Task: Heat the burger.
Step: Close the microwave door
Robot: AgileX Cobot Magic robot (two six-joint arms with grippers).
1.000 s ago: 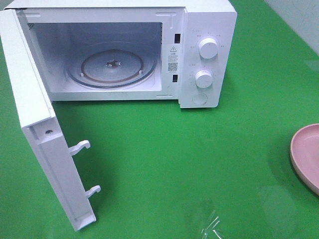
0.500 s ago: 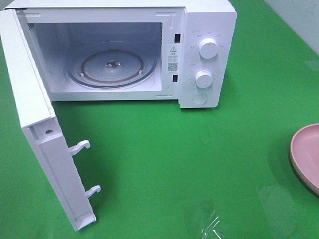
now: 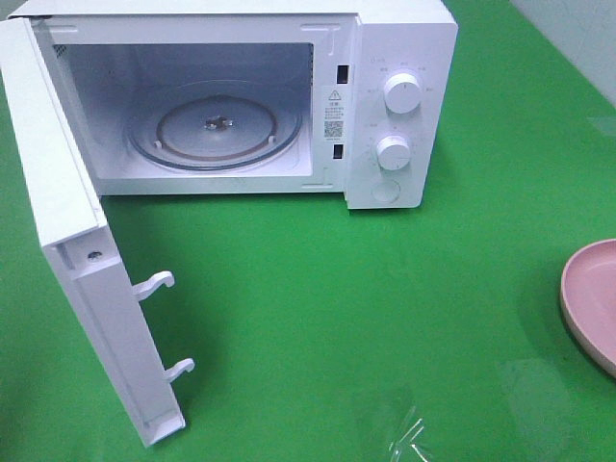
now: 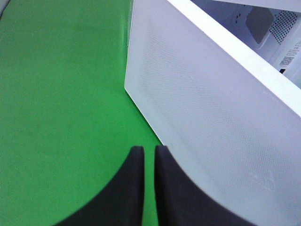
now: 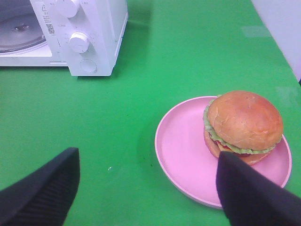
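The burger (image 5: 243, 125) with a golden-brown bun and green lettuce sits on the pink plate (image 5: 183, 150) in the right wrist view. My right gripper (image 5: 148, 181) is open above the green table, near the plate, one finger (image 5: 244, 193) over its rim. Only the plate's edge (image 3: 589, 300) shows in the high view; the burger is out of that view. The white microwave (image 3: 399, 106) stands open with its glass turntable (image 3: 217, 127) bare. My left gripper (image 4: 149, 155) is shut, beside the outer face of the microwave door (image 4: 211, 117).
The open door (image 3: 91, 289) swings out toward the front left, with two latch hooks (image 3: 159, 284). Two knobs (image 3: 401, 93) are on the microwave's right panel. A clear plastic scrap (image 3: 409, 438) lies at the front edge of the green table (image 3: 385, 279).
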